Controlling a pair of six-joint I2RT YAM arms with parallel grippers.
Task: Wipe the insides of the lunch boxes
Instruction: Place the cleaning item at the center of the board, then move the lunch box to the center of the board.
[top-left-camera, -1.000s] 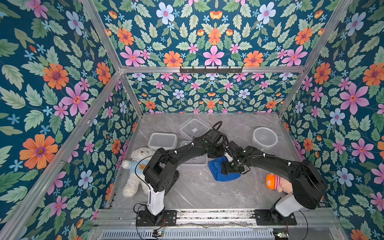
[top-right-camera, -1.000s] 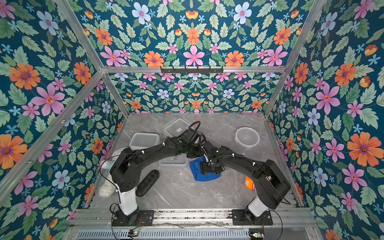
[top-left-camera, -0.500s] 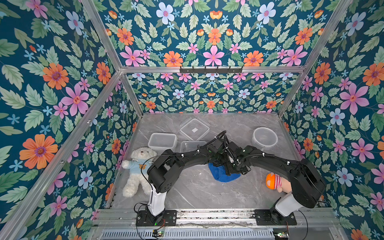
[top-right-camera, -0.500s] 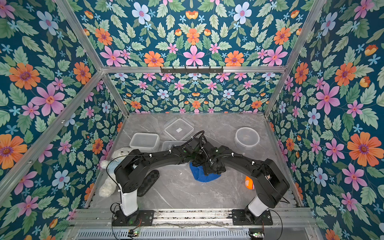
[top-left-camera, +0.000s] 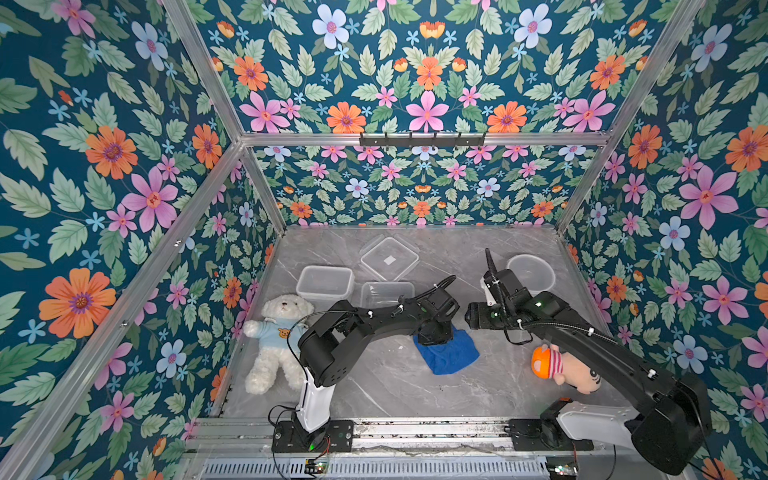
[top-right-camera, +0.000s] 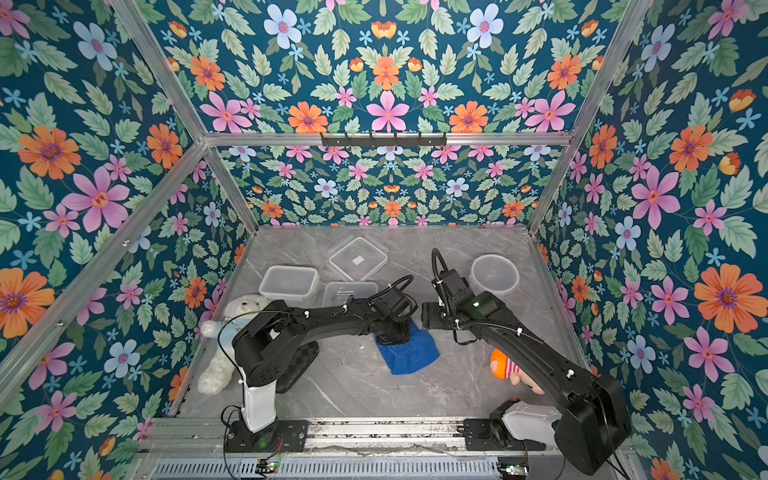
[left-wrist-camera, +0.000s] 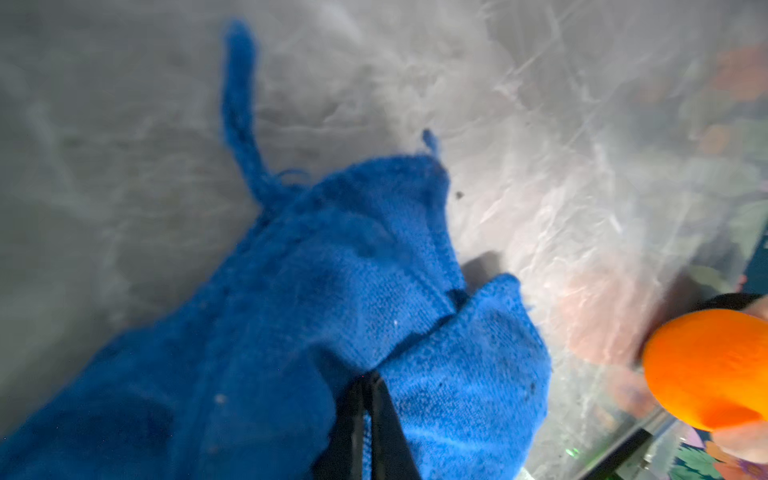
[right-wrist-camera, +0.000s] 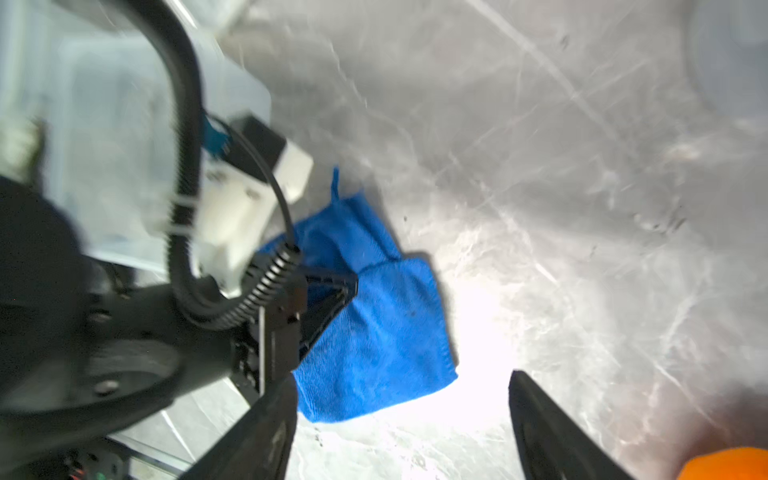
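Just behind the left end effector (top-left-camera: 433, 340) (gripping cloth (top-left-camera: 451, 354)) sits a lunch box (top-left-camera: 384, 292)

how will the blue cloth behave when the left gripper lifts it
Probably floppy: the blue cloth lies in soft folds, so it should sag and hang from where the left gripper pinches it. Likely light, since it looks thin. Its fuzzy weave looks grippy, so slipping from the shut jaws seems unlikely, though a corner may drag.
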